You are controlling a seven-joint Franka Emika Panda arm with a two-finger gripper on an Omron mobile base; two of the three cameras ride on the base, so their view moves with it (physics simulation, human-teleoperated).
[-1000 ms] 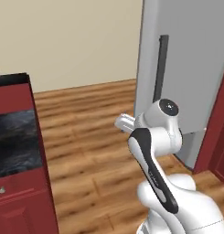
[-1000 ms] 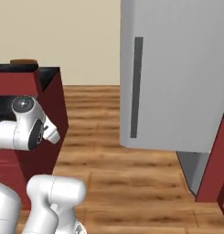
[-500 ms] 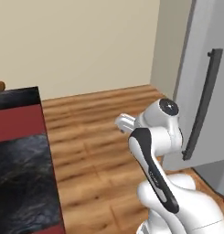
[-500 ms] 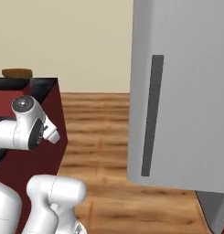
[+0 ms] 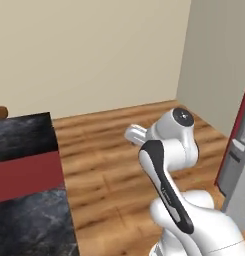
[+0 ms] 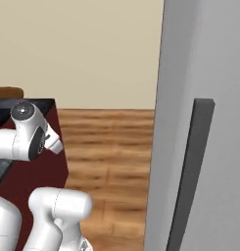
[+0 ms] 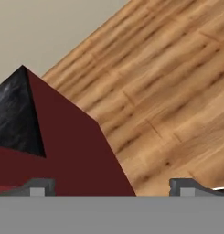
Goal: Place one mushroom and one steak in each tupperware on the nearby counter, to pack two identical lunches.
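Wood floor (image 5: 109, 150) under a beige wall (image 5: 94, 50), black stone counter (image 5: 24, 135) standing clear of the wall with a dark red cabinet side (image 7: 72, 155) below. Gripper (image 7: 113, 187) spread wide and empty over the floor beside the counter's corner. Grey fridge door (image 6: 209, 122) with dark handle (image 6: 190, 171) across the floor from the counter.

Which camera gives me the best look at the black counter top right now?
The left base view: the counter spreads along its left side, glossy black stone above a dark red front. The right base view catches a thin dark strip of it; the hand view shows one black corner.
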